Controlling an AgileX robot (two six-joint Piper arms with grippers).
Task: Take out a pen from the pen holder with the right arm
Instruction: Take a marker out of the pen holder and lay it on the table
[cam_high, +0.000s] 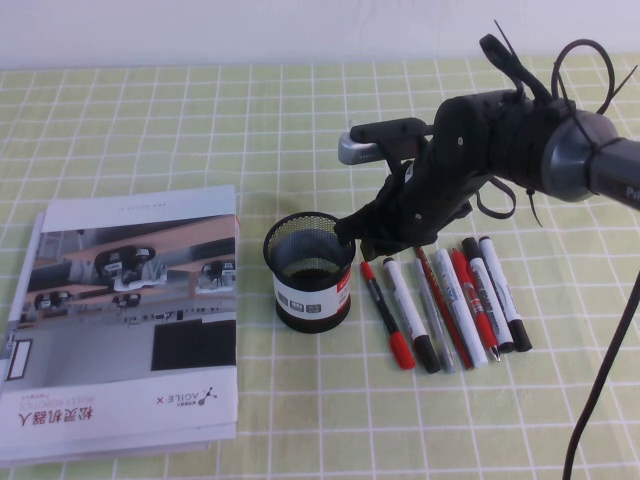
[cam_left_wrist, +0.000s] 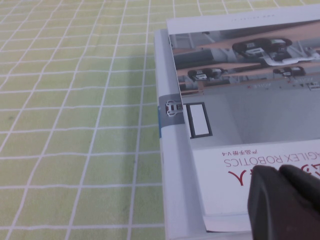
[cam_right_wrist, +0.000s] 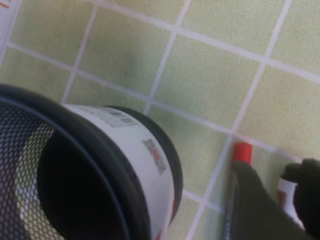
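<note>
Right gripper (cam_high: 362, 238) sat low at the pen holder's (cam_high: 309, 270) right rim, fingers apart, clamping nothing I could see. The holder looked empty. The pens lay in a row on the counter (cam_high: 150, 120) just right of it, long axes toward the robot. The red pen (cam_high: 387, 312) was nearest, directly below the gripper. Left gripper (cam_left_wrist: 280, 172), fingers together, hung off the near side of the booklet (cam_left_wrist: 260, 115), well apart from the holder.

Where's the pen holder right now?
High view, mid-table: pen holder between booklet on the left and pen row; right gripper at its right rim, left gripper out of view.
</note>
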